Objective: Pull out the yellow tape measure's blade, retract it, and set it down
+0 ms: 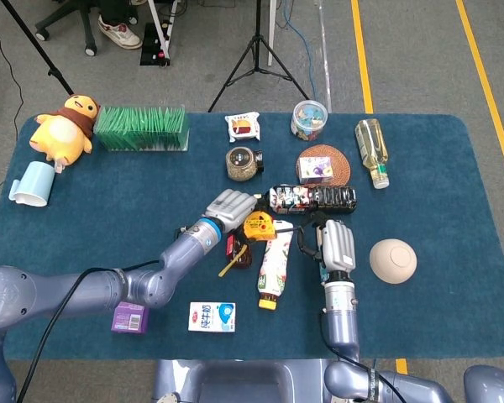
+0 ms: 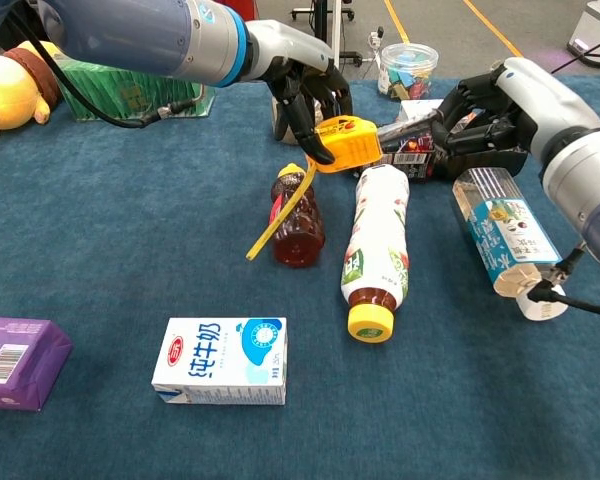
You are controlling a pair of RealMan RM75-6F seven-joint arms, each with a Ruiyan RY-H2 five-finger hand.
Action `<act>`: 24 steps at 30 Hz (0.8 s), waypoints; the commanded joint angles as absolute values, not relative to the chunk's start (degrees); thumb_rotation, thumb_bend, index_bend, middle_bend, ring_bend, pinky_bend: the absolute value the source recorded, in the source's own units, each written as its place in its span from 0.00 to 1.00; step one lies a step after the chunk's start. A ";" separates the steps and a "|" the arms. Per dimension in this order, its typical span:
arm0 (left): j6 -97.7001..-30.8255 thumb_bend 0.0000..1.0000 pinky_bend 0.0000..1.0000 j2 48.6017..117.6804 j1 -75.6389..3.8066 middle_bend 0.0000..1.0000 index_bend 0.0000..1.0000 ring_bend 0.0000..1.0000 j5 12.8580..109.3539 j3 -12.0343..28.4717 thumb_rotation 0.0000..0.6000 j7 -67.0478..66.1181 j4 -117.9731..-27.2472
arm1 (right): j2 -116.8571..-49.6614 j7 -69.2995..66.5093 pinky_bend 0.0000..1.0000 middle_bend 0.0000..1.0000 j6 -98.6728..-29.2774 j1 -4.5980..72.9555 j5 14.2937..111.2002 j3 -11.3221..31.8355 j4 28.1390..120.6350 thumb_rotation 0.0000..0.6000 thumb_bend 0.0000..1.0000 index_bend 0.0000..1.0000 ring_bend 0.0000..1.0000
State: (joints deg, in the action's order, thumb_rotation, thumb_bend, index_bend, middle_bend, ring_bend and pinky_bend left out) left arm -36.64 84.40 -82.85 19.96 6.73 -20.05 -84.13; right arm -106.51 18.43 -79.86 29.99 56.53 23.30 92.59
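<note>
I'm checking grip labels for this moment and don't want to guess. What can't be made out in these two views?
- Right hand: whether it pinches the blade or only touches it; its curled fingers hide the contact in the chest view, and it is too small in the head view.
- Left hand: how its fingers meet the tape measure; the case hides them.
- Small jar: blocked by the left hand in the chest view.

Bright, even overhead light — soft short shadows, sharp focus, mild bending toward the edges.
</note>
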 commanded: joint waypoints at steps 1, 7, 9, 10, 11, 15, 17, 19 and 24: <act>-36.66 0.35 0.48 84.42 -82.86 0.42 0.57 0.31 19.97 6.68 1.00 -20.02 -84.09 | -106.58 18.34 0.38 0.45 -79.86 30.00 56.48 23.34 92.59 0.93 0.52 0.54 0.44; -36.79 0.35 0.48 84.43 -82.96 0.42 0.57 0.31 20.06 6.48 1.00 -20.12 -84.00 | -106.60 18.20 0.39 0.48 -80.14 29.95 56.80 23.33 92.67 0.99 0.55 0.59 0.47; -36.84 0.35 0.48 84.37 -82.97 0.42 0.57 0.31 20.11 6.41 1.00 -20.17 -84.01 | -106.48 18.03 0.39 0.49 -80.15 29.85 56.85 23.34 92.89 1.00 0.56 0.60 0.48; -36.86 0.35 0.48 84.27 -82.99 0.42 0.57 0.31 20.16 6.35 1.00 -20.23 -84.06 | -106.43 18.02 0.39 0.49 -80.27 29.80 56.93 23.34 92.91 1.00 0.57 0.60 0.48; -36.88 0.35 0.48 84.17 -82.97 0.42 0.57 0.31 20.22 6.34 1.00 -20.24 -84.12 | -106.36 17.93 0.39 0.49 -80.31 29.72 56.91 23.36 93.00 1.00 0.57 0.60 0.48; -37.02 0.35 0.48 83.65 -82.85 0.42 0.57 0.31 20.42 6.13 1.00 -20.35 -84.47 | -106.01 17.60 0.39 0.50 -80.44 29.44 56.94 23.45 93.31 1.00 0.58 0.61 0.49; -37.23 0.35 0.48 83.20 -82.71 0.42 0.57 0.31 20.64 5.98 1.00 -20.43 -84.82 | -105.84 17.15 0.40 0.50 -80.47 29.24 56.92 23.53 93.50 1.00 0.58 0.61 0.49; -37.38 0.35 0.48 82.80 -82.58 0.42 0.57 0.31 20.88 5.84 1.00 -20.53 -85.19 | -105.69 17.00 0.40 0.50 -80.47 29.14 56.94 23.55 93.52 1.00 0.58 0.61 0.49; -38.11 0.35 0.48 81.10 -81.80 0.42 0.57 0.31 21.74 5.25 1.00 -20.68 -86.82 | -105.35 16.33 0.40 0.50 -80.44 28.76 56.83 23.58 93.72 1.00 0.58 0.61 0.49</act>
